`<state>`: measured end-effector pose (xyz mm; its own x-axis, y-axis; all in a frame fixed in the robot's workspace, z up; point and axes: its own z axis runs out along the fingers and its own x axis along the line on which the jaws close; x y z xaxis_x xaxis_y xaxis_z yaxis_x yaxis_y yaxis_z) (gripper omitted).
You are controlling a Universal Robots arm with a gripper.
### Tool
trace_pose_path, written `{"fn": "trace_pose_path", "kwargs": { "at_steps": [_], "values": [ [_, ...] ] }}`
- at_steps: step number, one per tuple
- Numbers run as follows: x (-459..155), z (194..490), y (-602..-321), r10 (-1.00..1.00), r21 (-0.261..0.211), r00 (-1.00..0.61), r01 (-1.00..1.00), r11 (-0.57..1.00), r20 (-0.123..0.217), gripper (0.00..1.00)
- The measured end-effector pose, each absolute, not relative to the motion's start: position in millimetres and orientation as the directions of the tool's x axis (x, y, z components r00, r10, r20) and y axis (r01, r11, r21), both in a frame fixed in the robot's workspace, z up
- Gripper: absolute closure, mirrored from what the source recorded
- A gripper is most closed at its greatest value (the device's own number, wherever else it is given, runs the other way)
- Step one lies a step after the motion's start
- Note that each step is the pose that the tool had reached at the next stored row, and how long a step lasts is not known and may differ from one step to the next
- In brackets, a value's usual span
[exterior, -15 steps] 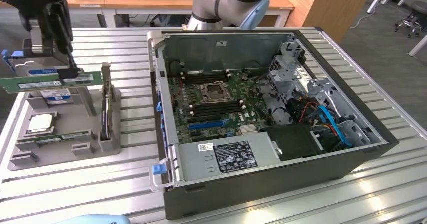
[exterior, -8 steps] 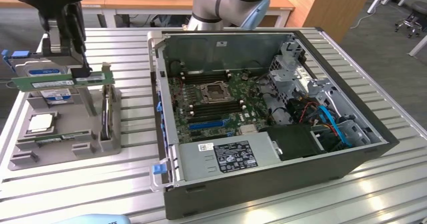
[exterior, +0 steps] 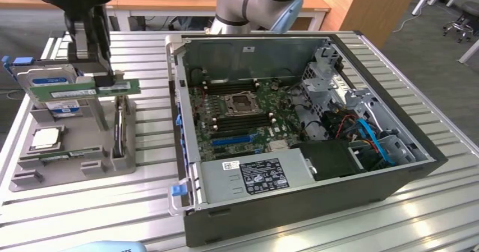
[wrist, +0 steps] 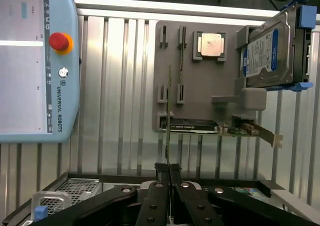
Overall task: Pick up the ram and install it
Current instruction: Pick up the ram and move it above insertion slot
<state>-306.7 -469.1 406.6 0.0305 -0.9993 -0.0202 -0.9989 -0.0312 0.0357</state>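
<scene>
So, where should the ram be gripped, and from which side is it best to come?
By its upper long edge, coming from above. The ram stands on edge, thin and flat, so the fingers can pinch its two broad faces and leave the lower edge free. The gripper is shut on it this way.

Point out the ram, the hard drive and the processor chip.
ram (exterior: 75, 92), exterior view, on its green board
hard drive (wrist: 264, 51), wrist view, on its blue-and-white label
processor chip (wrist: 210, 44), wrist view, on its silver top
</scene>
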Motion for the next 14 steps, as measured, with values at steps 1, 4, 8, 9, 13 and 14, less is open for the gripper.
{"fn": "trace_pose_path", "kwargs": {
  "at_steps": [1,4,8,9,13,14],
  "values": [
    [-304.7,406.5,-469.1,-0.999,0.036,0.031,-0.999,-0.031,-0.020,0.88],
    [-299.0,406.5,-469.1,-0.999,0.036,0.031,-0.999,-0.031,-0.020,0.88],
    [-291.6,406.5,-469.1,-0.999,0.036,0.031,-0.999,-0.031,-0.020,0.88],
    [-289.7,406.5,-469.1,-0.999,0.036,0.031,-0.999,-0.031,-0.020,0.88],
    [-282.4,406.5,-469.1,-0.999,0.036,0.030,-0.999,-0.031,-0.020,0.88],
    [-280.4,406.5,-469.1,-0.999,0.036,0.031,-0.999,-0.031,-0.020,0.88]
  ]
}}
